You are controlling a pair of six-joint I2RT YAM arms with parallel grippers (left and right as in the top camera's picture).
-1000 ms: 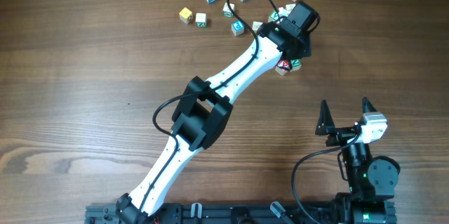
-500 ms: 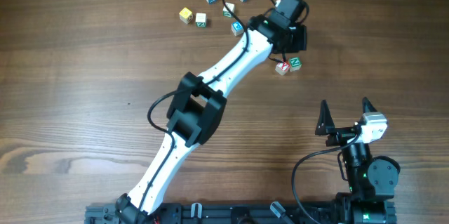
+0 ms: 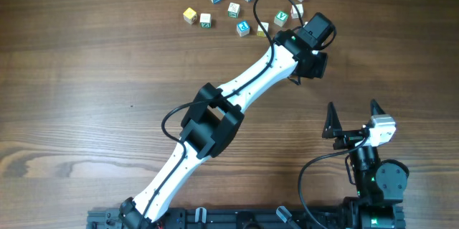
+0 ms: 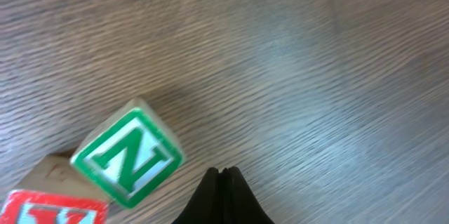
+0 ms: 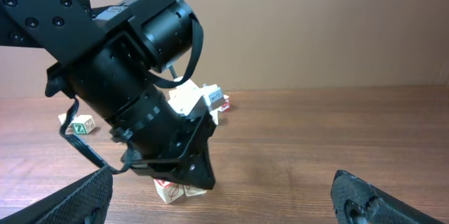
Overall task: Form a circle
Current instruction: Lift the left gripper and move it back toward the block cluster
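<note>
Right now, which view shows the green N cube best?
Left wrist. The green N cube sits large at lower left, letter readable, beside a red-print cube and left of the shut left tool. Overhead: the left arm hides it. Right wrist: only small pale cubes under that tool, print unreadable.

Pale wooden letter cubes (image 3: 234,9) lie flat in a loose, open scatter, most of them apart from one another. At the left end a yellow cube (image 3: 189,15) sits just beside a green-print cube (image 3: 206,20). At the right end a green-letter cube (image 3: 281,18) lies near a pale cube (image 3: 296,10). In the left wrist view an N cube (image 4: 128,157), with green print, lies face up and turned diagonally. It is touching a red-print cube (image 4: 52,206).
</note>
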